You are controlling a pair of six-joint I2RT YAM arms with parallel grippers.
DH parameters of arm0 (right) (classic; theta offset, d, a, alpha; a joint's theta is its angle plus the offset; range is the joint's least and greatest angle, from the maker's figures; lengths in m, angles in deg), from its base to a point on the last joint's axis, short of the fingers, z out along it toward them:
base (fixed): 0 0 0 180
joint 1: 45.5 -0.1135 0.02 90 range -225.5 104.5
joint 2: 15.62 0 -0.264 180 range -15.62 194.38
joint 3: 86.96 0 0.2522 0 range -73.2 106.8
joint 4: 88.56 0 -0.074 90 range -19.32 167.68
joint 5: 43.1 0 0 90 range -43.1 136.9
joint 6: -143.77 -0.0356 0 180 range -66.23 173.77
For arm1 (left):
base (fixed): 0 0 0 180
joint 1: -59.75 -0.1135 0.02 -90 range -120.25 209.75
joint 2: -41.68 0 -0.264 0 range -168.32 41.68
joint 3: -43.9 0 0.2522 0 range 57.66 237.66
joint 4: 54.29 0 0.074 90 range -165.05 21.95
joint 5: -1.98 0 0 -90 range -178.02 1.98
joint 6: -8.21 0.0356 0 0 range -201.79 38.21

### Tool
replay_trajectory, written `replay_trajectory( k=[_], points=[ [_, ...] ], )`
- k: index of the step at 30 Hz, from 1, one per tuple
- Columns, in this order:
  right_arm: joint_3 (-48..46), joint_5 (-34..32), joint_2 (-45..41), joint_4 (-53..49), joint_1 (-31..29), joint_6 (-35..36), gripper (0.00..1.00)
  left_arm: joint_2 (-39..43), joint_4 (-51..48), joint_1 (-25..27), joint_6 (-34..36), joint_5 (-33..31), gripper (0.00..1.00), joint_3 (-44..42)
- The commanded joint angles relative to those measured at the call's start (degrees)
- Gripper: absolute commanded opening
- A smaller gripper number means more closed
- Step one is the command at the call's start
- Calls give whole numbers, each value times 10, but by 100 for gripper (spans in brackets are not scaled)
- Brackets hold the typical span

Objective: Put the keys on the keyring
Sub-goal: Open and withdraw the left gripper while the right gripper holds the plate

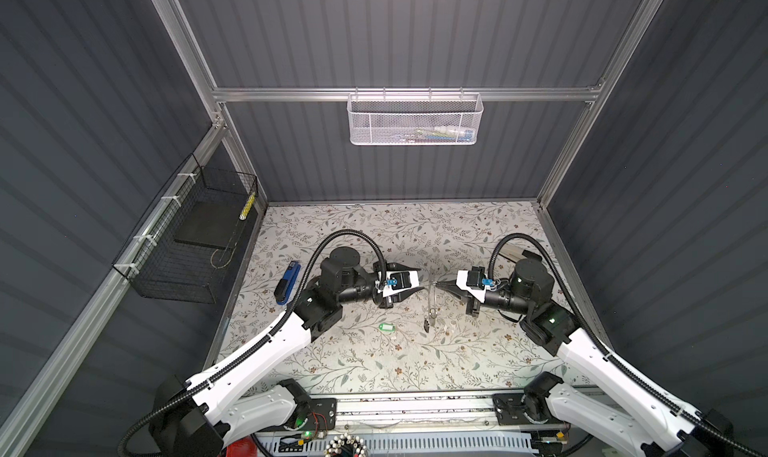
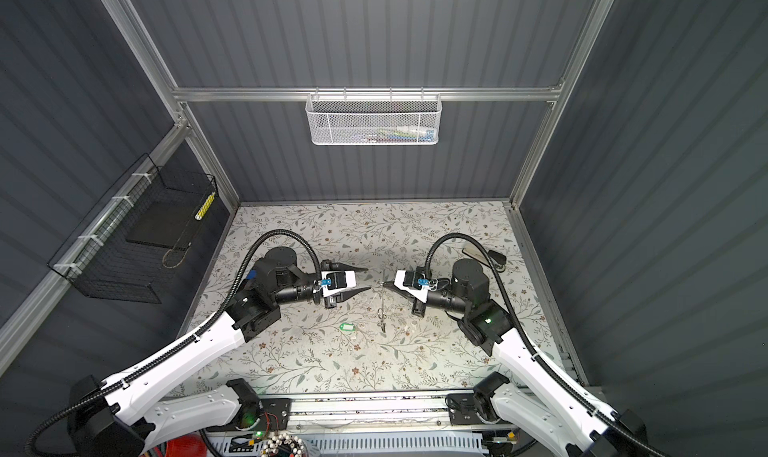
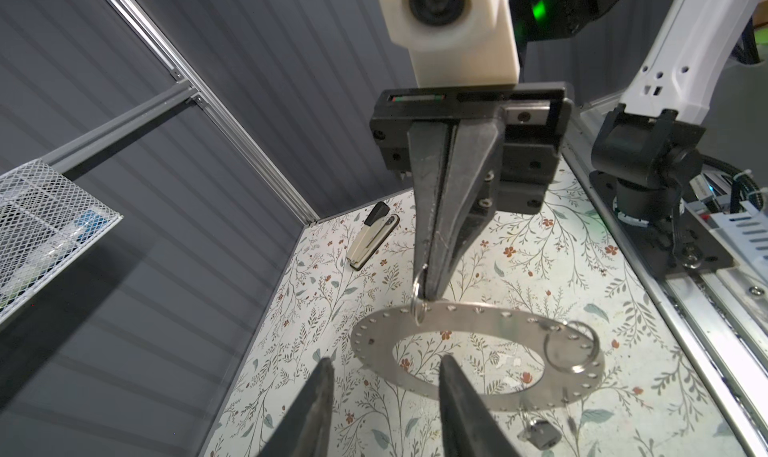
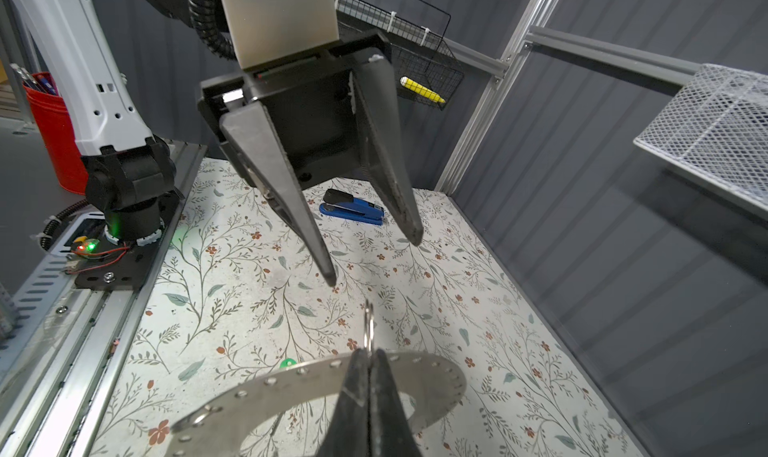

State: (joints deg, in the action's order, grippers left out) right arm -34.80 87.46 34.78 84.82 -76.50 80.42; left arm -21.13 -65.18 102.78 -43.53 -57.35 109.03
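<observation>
Right fingers clamped on a small wire split ring; left fingers apart and empty.
From that ring hangs the flat grey metal keyring, face toward the left fingers, black oval tag with silver key at its low edge. Green oval plastic tag lies on the floral table, nearer the left fingers.

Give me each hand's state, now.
Left hand: open, empty.
Right hand: closed on the small ring threaded through the keyring.
</observation>
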Motion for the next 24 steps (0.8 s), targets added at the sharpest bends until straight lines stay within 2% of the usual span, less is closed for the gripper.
replay_trajectory(
  k=[1, 9, 19, 24],
  points=[
    [15, -31, -9, -10, -5, 34, 0, -9, -31, -2, 27, -6, 43, 18],
    [-63, -100, -51, 90, -35, 141, 0, -16, -24, -1, 6, -15, 43, 15],
    [-89, -160, -50, 116, -60, 247, 0, -14, -31, -2, -83, -68, 44, 7],
    [-91, -170, -42, 121, -67, 279, 0, -14, -45, -2, -74, -54, 44, 1]
  ],
)
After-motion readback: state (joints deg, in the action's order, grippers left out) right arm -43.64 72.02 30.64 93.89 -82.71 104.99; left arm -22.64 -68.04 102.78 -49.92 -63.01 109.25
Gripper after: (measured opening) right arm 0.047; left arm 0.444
